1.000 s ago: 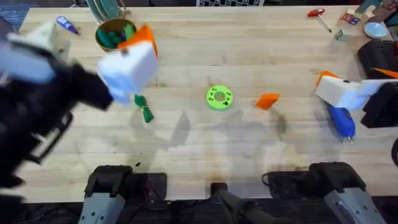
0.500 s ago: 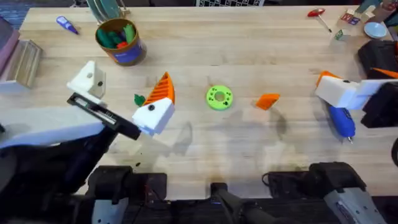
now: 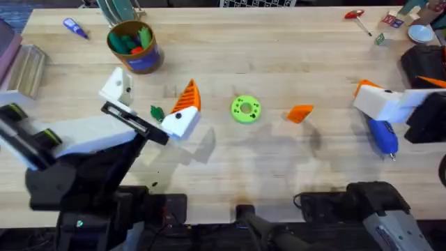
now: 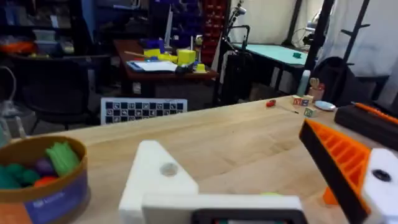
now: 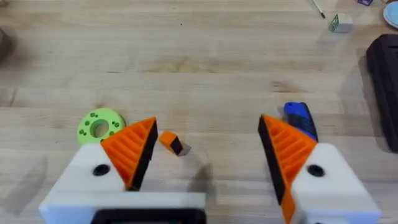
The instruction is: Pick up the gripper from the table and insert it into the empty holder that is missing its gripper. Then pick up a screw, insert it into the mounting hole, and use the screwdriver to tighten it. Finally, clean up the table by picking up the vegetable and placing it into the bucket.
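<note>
Orange gripper [image 3: 300, 113] lies loose on the table [image 3: 279, 160], just beside the green holed disc [image 3: 245, 109] on the side away from the bucket [image 3: 134, 46]; the vegetable [image 3: 157, 112] sits on the disc's other side, between the left gripper's [image 3: 152, 102] spread fingers. One of those fingers is a bare white holder [image 3: 116, 87], the other carries an orange pad [image 3: 186, 97]. Well apart from the disc, beyond the loose gripper, the right gripper [image 5: 205, 152] hovers with both orange-padded fingers wide apart, the blue screwdriver [image 3: 382, 136] lying beneath it.
</note>
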Motion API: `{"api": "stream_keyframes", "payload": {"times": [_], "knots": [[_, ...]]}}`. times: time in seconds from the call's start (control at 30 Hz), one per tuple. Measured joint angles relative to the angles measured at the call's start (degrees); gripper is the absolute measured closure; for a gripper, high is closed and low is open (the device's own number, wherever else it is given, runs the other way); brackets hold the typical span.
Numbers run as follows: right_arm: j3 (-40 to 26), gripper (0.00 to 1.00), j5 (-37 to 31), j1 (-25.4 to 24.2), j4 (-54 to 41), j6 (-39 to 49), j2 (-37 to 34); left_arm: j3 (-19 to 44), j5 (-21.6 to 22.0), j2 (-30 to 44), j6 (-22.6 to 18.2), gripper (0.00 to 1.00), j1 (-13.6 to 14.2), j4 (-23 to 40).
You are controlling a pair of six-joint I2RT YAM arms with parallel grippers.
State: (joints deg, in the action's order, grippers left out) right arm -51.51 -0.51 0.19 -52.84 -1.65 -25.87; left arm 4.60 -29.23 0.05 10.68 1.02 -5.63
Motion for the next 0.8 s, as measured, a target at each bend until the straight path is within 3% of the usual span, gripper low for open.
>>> {"api": "stream_keyframes", "payload": {"times": [0.17, 0.37, 0.5, 0.63, 0.8], "knots": [[0.00, 0.010, 0.00, 0.00, 0.00, 0.00, 0.00, -3.02, -0.13, 0.00, 3.70, 0.015, 0.95, -0.02], [0.00, 0.010, 0.00, 0.00, 0.00, 0.00, 0.00, -4.06, -0.17, 0.00, 7.22, 0.015, 3.99, 8.66], [0.00, 0.010, 0.00, 0.00, -0.01, 0.00, -0.01, -4.06, -1.53, 0.15, 8.03, 0.016, 5.50, 9.03], [0.00, 0.009, 0.00, 0.00, 0.00, 0.00, 0.00, -4.06, -5.34, 0.15, 7.16, 0.015, 5.60, 8.86], [0.00, 0.010, 0.00, 0.00, -0.01, 0.00, 0.00, -4.06, -12.26, 0.15, 1.33, 0.015, 5.62, 9.32]]}}
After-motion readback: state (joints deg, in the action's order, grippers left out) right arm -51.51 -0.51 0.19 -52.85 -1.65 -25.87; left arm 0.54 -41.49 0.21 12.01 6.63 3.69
